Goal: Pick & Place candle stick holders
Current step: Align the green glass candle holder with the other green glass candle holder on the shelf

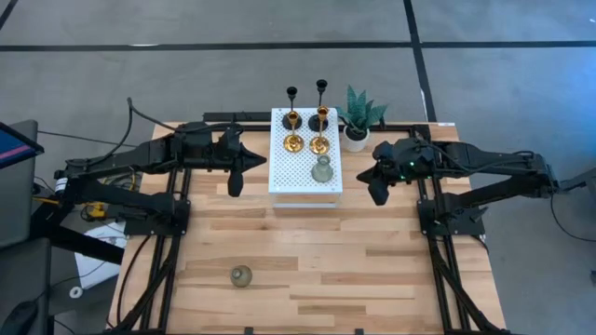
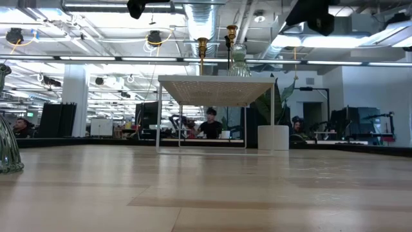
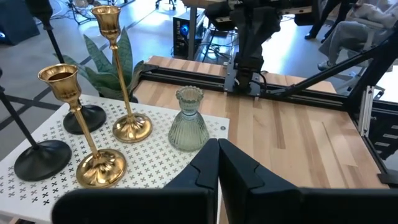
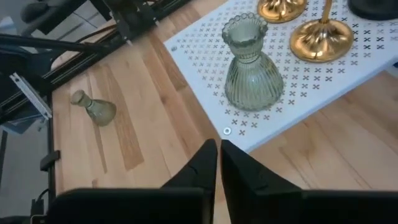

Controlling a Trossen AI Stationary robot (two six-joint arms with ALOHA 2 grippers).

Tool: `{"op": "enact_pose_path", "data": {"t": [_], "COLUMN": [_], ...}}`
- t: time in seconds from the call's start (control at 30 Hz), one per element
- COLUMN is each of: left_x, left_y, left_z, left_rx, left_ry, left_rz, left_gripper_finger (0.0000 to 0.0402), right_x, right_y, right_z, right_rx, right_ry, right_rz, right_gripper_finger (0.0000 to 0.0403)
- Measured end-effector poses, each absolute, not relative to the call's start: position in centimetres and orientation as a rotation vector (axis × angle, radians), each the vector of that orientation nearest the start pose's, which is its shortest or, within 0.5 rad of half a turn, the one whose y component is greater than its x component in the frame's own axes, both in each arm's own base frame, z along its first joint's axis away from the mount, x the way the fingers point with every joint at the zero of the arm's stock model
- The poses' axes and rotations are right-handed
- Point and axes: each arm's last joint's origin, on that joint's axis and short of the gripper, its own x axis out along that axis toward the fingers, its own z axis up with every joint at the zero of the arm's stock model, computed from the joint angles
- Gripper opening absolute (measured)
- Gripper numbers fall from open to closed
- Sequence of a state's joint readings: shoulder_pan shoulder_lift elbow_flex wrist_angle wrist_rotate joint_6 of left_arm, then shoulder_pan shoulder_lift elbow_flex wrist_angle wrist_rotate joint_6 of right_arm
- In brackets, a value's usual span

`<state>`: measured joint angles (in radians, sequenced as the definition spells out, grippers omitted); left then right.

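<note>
Nearest to you in the low view, a squat pale-green ribbed glass holder (image 2: pixel 8 138) stands at the picture's left edge on the light wooden bench (image 1: pixel 372 270); from above you find this same holder (image 1: pixel 241 275) alone near the bench's front edge, well apart from everything else, though the right wrist view (image 4: pixel 93 107) shows it tilted over.

Farther back, your two arms hang on either side of a white perforated raised stand (image 1: pixel 279 172). Your left tool (image 1: pixel 235 181) has its fingers pressed together, pinching nothing, just off the stand's left side. Your right tool (image 1: pixel 378 192) is likewise pressed together and empty, off the stand's right side.

On the stand, the second pale-green ribbed glass holder (image 1: pixel 322 170) sits upright near the front right corner. Behind it you see two shiny gold stemmed holders (image 1: pixel 294 141) (image 1: pixel 320 143) side by side, then two slim black holders with round bases (image 1: pixel 291 116) (image 1: pixel 320 116) at the rear edge.

Just beside the stand's back right corner stands a small green plant in a white pot (image 1: pixel 357 136).
</note>
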<state>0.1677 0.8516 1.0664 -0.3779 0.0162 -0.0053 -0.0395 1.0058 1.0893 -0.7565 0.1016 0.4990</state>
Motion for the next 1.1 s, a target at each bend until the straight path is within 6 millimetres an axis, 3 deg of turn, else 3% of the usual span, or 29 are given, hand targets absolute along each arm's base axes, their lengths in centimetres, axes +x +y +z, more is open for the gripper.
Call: {"op": "enact_pose_path", "data": {"t": [0.3,0.6,0.83,1.1], "left_x": [17.3,14.6,11.6,9.1], "left_y": [2.9,1.3,0.0,-0.8], "left_z": [39.3,37.6,35.3,34.1], "left_rx": [-0.024,-0.030,-0.085,-0.118], "left_ry": [0.193,0.391,0.354,0.106], "left_rz": [0.144,-0.075,-0.151,-0.227], "left_gripper_finger": [0.0007,0.0005,0.0004,0.0004], "right_x": [19.2,19.3,19.2,19.2], "right_y": [-1.5,-1.6,-1.7,-1.7], "right_z": [34.7,34.6,34.1,34.1], "right_rx": [0.325,0.275,0.260,0.259], "right_ry": [0.604,0.605,0.658,0.659], "right_rz": [-0.409,-0.453,-0.474,-0.474], "right_gripper_finger": [0.0001,0.0000,0.0000,0.0000]}}
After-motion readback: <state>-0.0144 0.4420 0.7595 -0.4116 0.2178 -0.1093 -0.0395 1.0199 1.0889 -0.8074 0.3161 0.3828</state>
